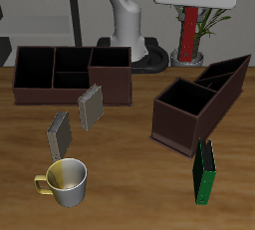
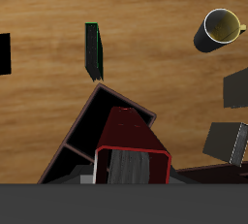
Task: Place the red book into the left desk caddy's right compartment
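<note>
My gripper (image 1: 190, 6) hangs high over the table, shut on the red book (image 1: 188, 20), which dangles upright below it. In the wrist view the red book (image 2: 131, 133) shows end-on, its pale page edges visible, above the left desk caddy (image 2: 76, 143). That dark brown caddy (image 1: 231, 85) stands diagonally on the table. Its right compartment (image 1: 183, 103), the big square section, lies open and dark below the book (image 2: 100, 121). The book hides part of the caddy in the wrist view.
A green book (image 1: 204, 171) stands upright nearer the front edge, beside the diagonal caddy. A second caddy (image 1: 70, 75) sits square-on, with two grey books (image 1: 91, 105) (image 1: 60, 132) and a mug (image 1: 65, 179) in front of it.
</note>
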### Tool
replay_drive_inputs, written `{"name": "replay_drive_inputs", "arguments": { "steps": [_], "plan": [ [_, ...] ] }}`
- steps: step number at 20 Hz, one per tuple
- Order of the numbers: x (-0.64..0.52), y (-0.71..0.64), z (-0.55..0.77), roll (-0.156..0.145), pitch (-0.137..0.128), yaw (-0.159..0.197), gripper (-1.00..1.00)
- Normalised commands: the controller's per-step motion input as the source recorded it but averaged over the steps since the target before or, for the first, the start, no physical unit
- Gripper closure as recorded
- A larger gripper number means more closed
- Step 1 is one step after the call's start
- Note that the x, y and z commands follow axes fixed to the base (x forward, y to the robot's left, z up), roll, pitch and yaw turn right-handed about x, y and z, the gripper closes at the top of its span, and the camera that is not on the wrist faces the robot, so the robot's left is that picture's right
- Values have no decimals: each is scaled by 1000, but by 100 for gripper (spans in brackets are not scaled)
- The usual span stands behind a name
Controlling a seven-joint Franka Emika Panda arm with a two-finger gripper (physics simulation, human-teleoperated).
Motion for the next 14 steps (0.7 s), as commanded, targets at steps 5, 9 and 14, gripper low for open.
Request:
{"name": "replay_drive_inputs", "arguments": {
  "steps": [5,9,14],
  "plan": [
    [103,305,-86,35,16,23,100],
    [177,20,-41,-3,15,-10,100],
    [69,-104,-58,-17,3,0,100]
  ]
}}
